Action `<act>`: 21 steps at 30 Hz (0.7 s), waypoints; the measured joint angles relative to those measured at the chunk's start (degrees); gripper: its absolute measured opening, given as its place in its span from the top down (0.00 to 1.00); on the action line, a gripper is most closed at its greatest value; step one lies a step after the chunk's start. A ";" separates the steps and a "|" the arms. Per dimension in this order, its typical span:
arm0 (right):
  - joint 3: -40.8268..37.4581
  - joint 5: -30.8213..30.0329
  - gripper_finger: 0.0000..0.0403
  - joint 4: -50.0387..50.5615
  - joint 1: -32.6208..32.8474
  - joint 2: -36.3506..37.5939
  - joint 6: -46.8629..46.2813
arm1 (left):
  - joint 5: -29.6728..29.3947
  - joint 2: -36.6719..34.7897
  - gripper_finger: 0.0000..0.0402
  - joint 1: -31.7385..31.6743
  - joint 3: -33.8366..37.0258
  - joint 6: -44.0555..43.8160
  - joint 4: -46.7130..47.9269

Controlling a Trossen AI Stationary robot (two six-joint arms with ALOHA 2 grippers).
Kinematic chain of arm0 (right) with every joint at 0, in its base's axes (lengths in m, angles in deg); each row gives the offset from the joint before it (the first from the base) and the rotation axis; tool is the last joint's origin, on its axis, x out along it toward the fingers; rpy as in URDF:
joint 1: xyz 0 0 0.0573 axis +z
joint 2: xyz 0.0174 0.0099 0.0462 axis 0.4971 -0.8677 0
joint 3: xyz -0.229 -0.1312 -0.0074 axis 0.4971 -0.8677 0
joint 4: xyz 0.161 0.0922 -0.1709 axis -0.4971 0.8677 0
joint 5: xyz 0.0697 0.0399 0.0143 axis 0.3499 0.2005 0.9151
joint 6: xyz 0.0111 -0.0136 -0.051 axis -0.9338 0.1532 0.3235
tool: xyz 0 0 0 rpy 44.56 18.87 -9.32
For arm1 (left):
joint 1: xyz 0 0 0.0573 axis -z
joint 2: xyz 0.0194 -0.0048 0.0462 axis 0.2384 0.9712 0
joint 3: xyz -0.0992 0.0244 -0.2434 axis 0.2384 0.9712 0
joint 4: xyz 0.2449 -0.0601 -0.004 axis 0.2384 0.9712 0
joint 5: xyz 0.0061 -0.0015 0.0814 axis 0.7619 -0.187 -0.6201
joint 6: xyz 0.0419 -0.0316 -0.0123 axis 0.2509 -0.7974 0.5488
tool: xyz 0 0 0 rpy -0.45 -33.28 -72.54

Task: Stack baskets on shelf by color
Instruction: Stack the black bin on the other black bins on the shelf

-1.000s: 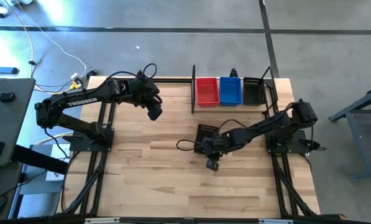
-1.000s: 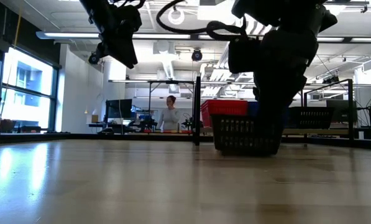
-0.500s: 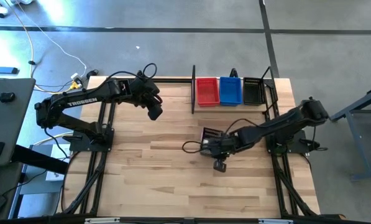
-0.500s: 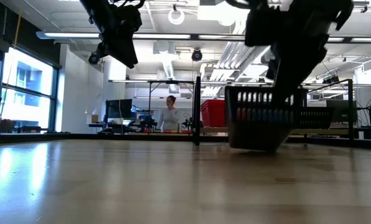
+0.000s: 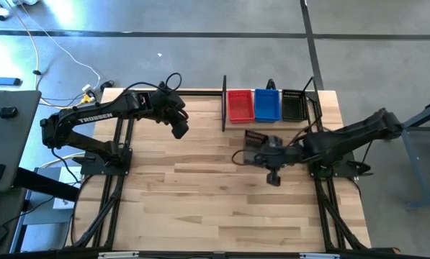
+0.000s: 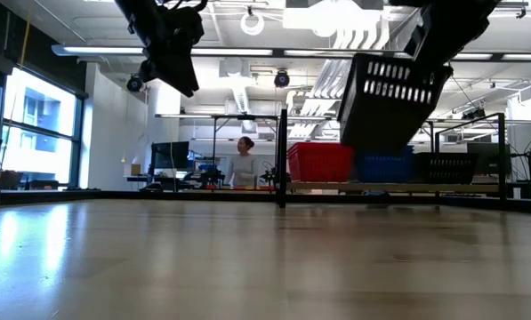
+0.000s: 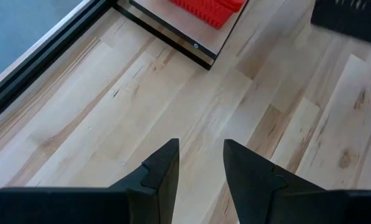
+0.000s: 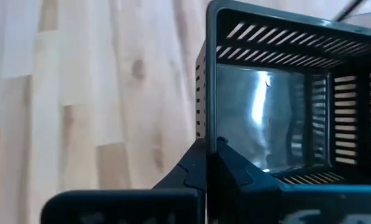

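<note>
Bench (image 5: 200,194): pale wood planks, visible grain and knots, smooth with soft sheen near low camera. Held black basket (image 6: 388,100): plastic, slotted mesh walls, glossy smooth floor reflecting light in right wrist view. Red basket (image 5: 240,106), blue basket (image 5: 266,105), second black basket (image 5: 294,105): same moulded plastic, slight shine. Shelf (image 5: 224,108): thin matt black metal posts, light wooden floor. Left tool (image 7: 199,171) and right tool (image 8: 211,168): matt dark plastic-looking fingers, smooth. Floor (image 5: 200,50) beyond bench: grey, smooth, concrete-like.
</note>
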State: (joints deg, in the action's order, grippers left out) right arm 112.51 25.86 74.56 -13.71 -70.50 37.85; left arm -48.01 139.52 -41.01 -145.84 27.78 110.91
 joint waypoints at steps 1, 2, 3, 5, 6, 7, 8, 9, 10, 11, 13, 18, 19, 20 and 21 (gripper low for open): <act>0.00 -1.13 1.00 1.13 -0.06 1.45 0.55 | -0.04 0.00 0.71 -0.02 0.00 0.00 -0.19; 0.00 -2.25 1.00 2.33 -0.23 2.89 1.02 | -0.14 0.00 0.71 -0.02 0.00 0.00 -0.46; 0.00 -3.36 1.00 3.37 -0.40 4.30 1.78 | -0.17 0.00 0.71 -0.02 0.00 0.00 -0.82; 0.00 -5.58 1.00 5.43 -0.97 7.03 3.55 | -0.20 0.00 0.71 -0.02 0.00 0.00 -1.82; 0.00 -6.61 1.00 6.32 -1.36 8.27 4.69 | -0.20 0.00 0.71 -0.02 0.00 0.00 -2.11; 0.00 -7.55 1.00 6.97 -1.78 9.50 6.00 | -0.20 0.00 0.71 -0.02 0.00 0.00 -2.45; 0.00 -8.26 1.00 7.84 -2.21 10.70 7.27 | -0.20 0.00 0.71 -0.02 0.00 0.00 -2.77; 0.00 -8.97 1.00 8.80 -2.81 11.76 8.59 | -0.20 0.00 0.71 -0.01 0.00 0.00 -2.91; 0.00 -9.72 1.00 9.75 -3.41 12.79 9.78 | -0.20 0.00 0.71 -0.02 0.00 0.00 -2.94; 0.00 -10.58 1.00 10.75 -4.04 13.74 10.63 | -0.20 0.00 0.71 -0.01 0.00 0.00 -2.93; 0.00 -12.17 1.00 13.59 -5.50 15.41 13.14 | -0.20 0.00 0.71 -0.02 0.00 0.00 -2.94; 0.00 -15.67 1.00 20.54 -10.31 18.66 20.58 | -0.42 0.00 0.71 -0.02 0.00 0.00 -2.92; 0.00 -16.13 1.00 21.55 -11.50 19.23 22.17 | -0.42 0.00 0.71 -0.02 0.00 0.00 -2.92; 0.00 -16.23 1.00 22.67 -12.73 19.79 23.78 | -0.42 0.00 0.71 -0.02 0.00 0.00 -2.92; 0.00 -16.23 1.00 23.66 -14.04 20.24 25.42 | -0.42 0.00 0.71 -0.02 0.00 0.00 -2.92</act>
State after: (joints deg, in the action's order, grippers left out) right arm 112.51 9.64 98.22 -27.75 -50.25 63.27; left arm -48.42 139.52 -41.03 -145.84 27.78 107.99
